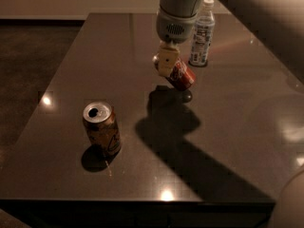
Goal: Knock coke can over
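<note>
Left: a gold-orange can (101, 128), upright and opened, stands on the dark counter (237, 127) well apart from the task's thing; it plays no part. Centre: the claw (167, 65) hangs over the middle of the counter, opening on the coke can (184, 77), letting go of what appears to be its upper end; the coke can is steeply tilted, its lower end slanting down to the right, just above or barely touching the surface (which of the two cannot be told), with its shadow (186, 97) directly beneath. Handling, as judged: a thin-walled metal can, light if empty, stiff enough for a firm pinch yet easily dented; the smooth sides are slippery and it will roll once laid flat; hold across the cylinder wall near the top, or push high on the side to tip it. Right of centre: a clear plastic bottle (201, 34) stands upright just behind the can, near enough to be struck. Pose: the arm (176, 13) descends from the upper edge, wrist pointing almost straight down.
</note>
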{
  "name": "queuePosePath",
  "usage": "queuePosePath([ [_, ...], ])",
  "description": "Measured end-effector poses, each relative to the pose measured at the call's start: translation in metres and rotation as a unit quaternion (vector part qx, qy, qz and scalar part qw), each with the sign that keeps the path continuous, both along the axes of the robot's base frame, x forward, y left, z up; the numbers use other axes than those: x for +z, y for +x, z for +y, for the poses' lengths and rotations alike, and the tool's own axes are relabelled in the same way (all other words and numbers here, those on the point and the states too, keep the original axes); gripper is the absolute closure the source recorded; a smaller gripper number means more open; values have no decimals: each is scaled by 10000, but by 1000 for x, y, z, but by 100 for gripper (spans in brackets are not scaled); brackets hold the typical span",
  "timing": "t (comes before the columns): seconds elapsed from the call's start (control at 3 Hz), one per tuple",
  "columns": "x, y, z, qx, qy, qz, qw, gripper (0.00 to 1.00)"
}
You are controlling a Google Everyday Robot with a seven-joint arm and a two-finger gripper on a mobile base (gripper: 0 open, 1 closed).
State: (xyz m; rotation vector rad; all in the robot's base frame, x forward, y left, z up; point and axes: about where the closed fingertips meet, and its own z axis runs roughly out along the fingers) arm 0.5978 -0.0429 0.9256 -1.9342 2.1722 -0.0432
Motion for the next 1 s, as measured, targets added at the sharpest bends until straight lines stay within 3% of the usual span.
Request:
queuePosePath([
  [0.33,-16,-10,-4,242,-494,76,9985,51],
  [0.67,-29,-13,-6,395,-876,79,9953,28],
  [1.0,-30,-11,-6,395,-865,30,9955,6],
])
